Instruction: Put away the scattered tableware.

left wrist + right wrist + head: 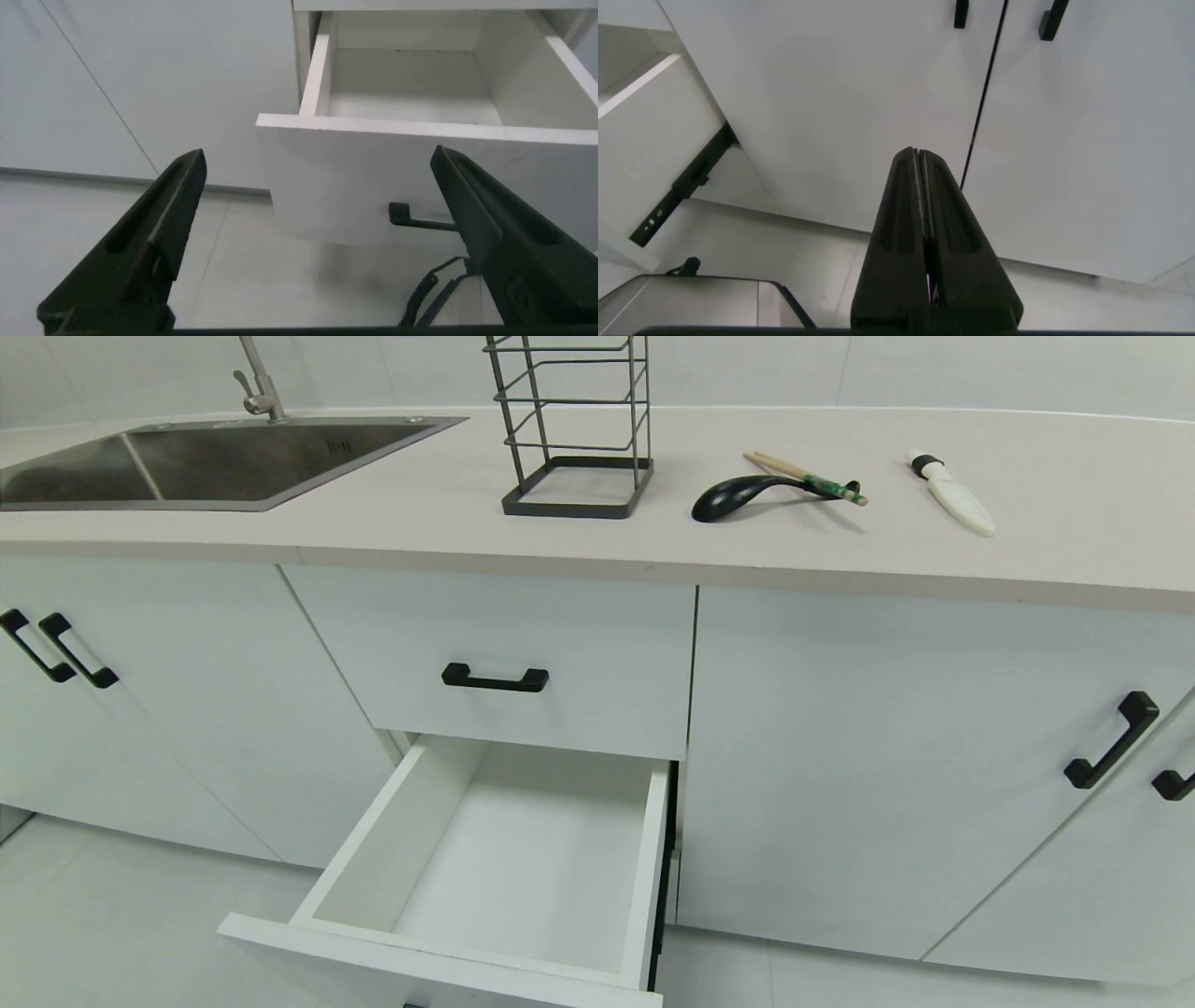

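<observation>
None of the tableware has been put away yet. All of it lies on the counter, to the right of the wire rack. The black spoon rests with its bowl toward the rack. The pair of chopsticks lies across the spoon's handle and touches it. The white utensil, which has a black band and looks like a sheathed knife, sits apart from both, further right.

One preparatory step appears done. The lower drawer stands pulled well out below the closed upper drawer, and its white interior holds nothing.

Neither arm carries anything. In the left wrist view the left jaws are spread wide apart, low in front of the open drawer's front panel, with its black handle between and beyond them. In the right wrist view the right jaws are pressed together with nothing between them, pointing at the cabinet doors beside the drawer.

I judge the task to be at its very start. Both arms are down at drawer level, well apart from the items. Still left are three pick-ups from the counter, each with its placement into the drawer or perhaps the rack, and probably closing the drawer afterwards. The crossed chopsticks and spoon will likely need separating, or careful gripping.
</observation>
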